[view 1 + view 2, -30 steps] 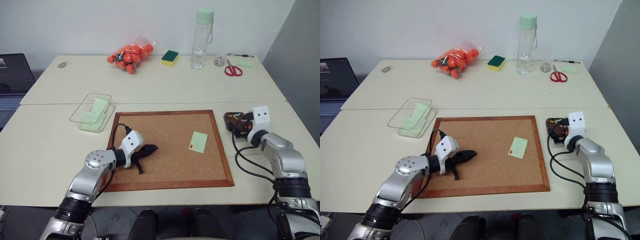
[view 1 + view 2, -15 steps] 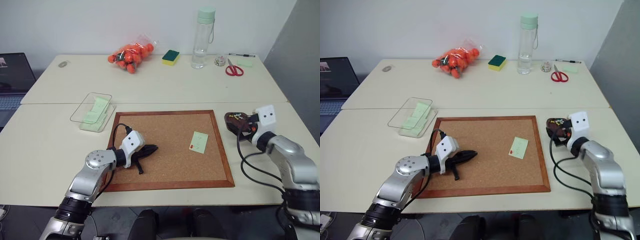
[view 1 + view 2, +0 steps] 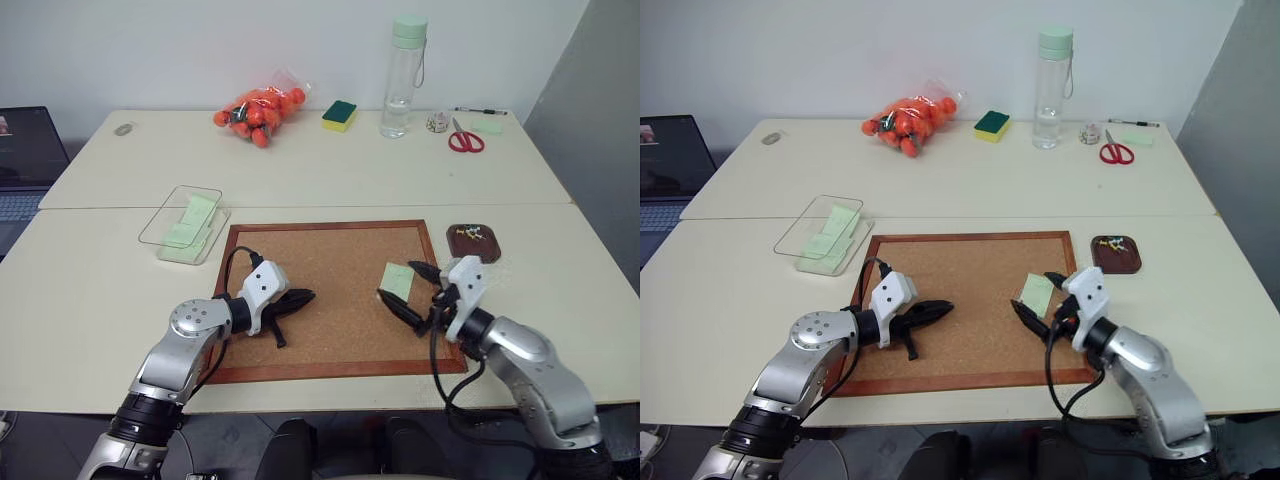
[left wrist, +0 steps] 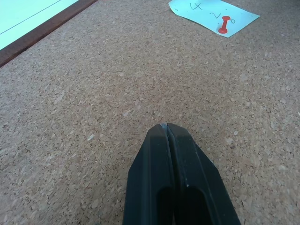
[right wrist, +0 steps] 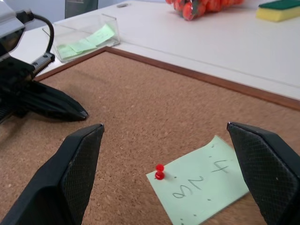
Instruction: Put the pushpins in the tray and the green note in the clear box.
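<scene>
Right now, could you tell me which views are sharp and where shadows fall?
Right wrist view: red pin and green note sharp, sponge soft. Left wrist view: cork board grain crisp. Left eye view: soft shadow under the right gripper.

We see the left arm reaching forward from the lower left, bent at the elbow, its wrist angled toward the right. The left gripper (image 3: 296, 297) points forward and to the right, tilted slightly downward, with its jaws pressed fully together; the two black fingers (image 4: 159, 187) meet along one seam. The right arm comes in from the lower right, forearm slanting up and to the left. The right gripper (image 3: 409, 290) points roughly level toward the left, its jaws spread wide apart and holding nothing between them.
</scene>
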### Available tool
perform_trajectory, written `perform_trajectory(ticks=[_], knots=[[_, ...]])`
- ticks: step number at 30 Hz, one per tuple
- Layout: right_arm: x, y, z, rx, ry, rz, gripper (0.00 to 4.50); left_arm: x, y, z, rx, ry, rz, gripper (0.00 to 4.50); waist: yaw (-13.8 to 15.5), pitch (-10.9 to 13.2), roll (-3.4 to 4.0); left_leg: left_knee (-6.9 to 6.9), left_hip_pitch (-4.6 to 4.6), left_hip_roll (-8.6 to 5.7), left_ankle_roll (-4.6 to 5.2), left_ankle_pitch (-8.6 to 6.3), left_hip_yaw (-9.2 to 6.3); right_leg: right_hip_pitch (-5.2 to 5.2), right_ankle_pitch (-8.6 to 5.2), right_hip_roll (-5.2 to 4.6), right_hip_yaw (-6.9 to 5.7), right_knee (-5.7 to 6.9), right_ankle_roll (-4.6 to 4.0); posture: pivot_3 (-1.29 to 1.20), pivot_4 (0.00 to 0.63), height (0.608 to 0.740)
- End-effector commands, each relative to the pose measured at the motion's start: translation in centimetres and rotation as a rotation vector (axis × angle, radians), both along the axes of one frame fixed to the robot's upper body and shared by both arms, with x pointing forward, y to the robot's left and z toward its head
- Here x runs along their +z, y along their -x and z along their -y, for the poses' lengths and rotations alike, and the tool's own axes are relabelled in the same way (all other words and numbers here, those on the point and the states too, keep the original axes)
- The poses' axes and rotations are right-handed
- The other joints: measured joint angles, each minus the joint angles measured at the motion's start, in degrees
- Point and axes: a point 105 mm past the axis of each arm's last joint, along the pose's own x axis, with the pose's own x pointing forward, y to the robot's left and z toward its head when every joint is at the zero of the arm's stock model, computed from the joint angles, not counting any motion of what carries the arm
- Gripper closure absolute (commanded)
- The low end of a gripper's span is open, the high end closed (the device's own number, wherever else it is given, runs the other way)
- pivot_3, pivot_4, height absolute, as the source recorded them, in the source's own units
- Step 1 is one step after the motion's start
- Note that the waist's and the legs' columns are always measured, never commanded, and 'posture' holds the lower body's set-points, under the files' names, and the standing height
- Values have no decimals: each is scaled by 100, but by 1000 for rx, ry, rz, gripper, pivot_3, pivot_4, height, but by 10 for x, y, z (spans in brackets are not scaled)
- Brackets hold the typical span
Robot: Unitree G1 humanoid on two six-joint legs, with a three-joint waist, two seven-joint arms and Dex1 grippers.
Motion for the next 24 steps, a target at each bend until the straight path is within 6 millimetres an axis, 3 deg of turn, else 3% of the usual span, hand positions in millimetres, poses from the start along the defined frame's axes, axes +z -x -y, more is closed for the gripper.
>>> perform_trajectory(ticks=[1, 8, 11, 24], knots=[[1, -5, -6, 24, 8, 48, 31, -14, 4, -7, 21, -38, -57, 4500, 1, 1, 1, 0, 0, 0, 0, 0, 0, -1, 0, 0, 1, 0, 0, 0, 150, 740], [-17, -6, -14, 52, 40, 31, 31, -15, 5, -7, 26, -38, -59, 4500, -2, 0, 1, -1, 1, 1, 0, 0, -1, -1, 0, 0, 0, 1, -1, 0, 150, 740], [-23, -7, -16, 52, 57, 27, 484, -16, 6, -7, 26, -38, -62, 4500, -3, 0, 1, -1, 1, 1, 0, 0, -1, -1, 0, 0, 0, 1, -1, 0, 150, 740], [-30, -13, -10, 14, 66, 25, 3178, -19, 8, -7, 25, -37, -67, 4500, -11, 0, 0, -1, 7, 3, 0, 0, 0, 2, 1, 1, 2, 5, -1, 0, 150, 740]])
